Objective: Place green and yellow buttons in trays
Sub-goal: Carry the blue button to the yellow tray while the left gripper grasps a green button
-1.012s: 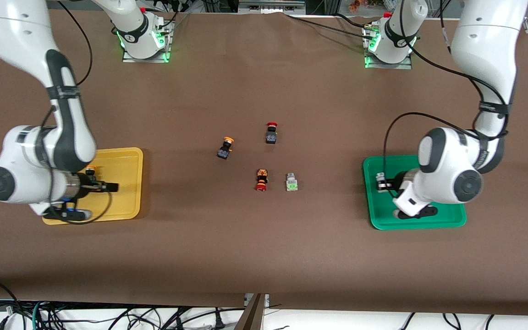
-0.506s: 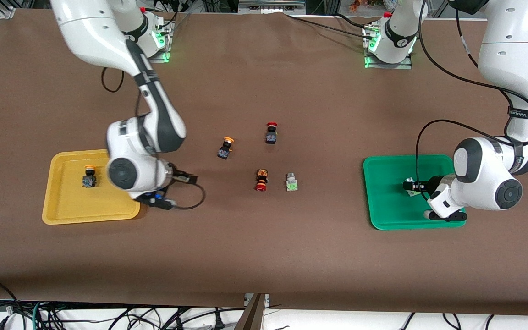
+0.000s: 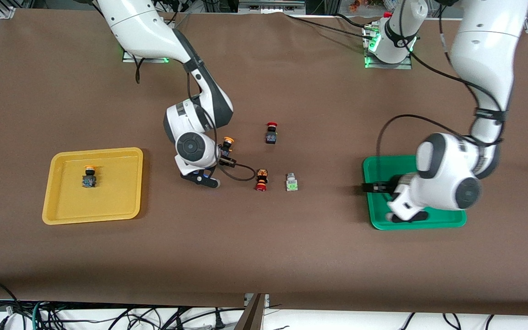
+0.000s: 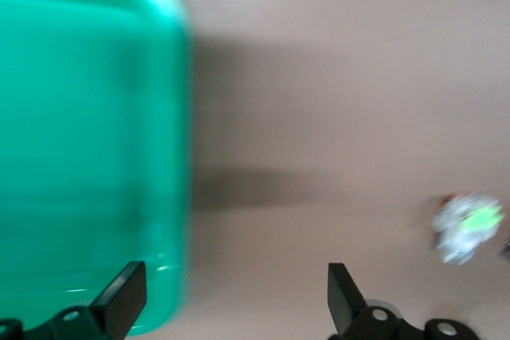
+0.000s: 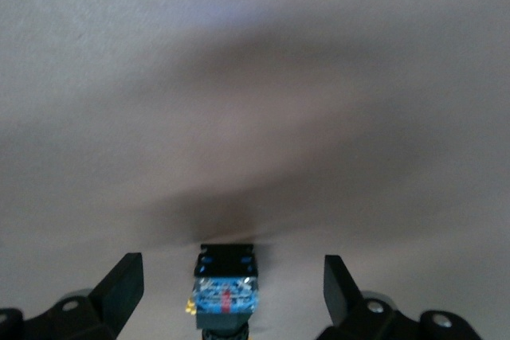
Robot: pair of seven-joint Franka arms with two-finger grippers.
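Table inventory, from the front camera's edge toward the robot bases

1. Green tray (image 3: 376, 220), at the left arm's end of the table. The second light-green button cannot be made out; the left arm's wrist covers most of the tray floor.

2. Left gripper (image 3: 365, 188), over the tray's rim toward the table's middle. Fingers spread wide, nothing between them; in the left wrist view the gripper (image 4: 235, 296) straddles the green tray's edge (image 4: 171, 157) and bare table.

3. Yellow tray (image 3: 122, 201), at the right arm's end of the table. Holds one yellow-capped button (image 3: 89, 176) lying on its floor, clear of the rim.

4. Light-green button (image 3: 292, 182), on the bare table near the middle, lying alone; seen small from the left wrist (image 4: 468, 227).

5. Red-capped switch with orange body (image 3: 261, 179), just beside item 4, toward the right arm's end, not touching it.

6. Right gripper (image 3: 227, 159), low over the table's middle. Fingers spread, one to each side of the second yellow-capped button (image 3: 226, 147); the right wrist view shows the button's dark body (image 5: 226, 286) between the fingertips (image 5: 123, 280) with clear gaps on both sides, no contact.

7. Red-capped black switch (image 3: 271, 133), farthest of the loose items, apart from the rest
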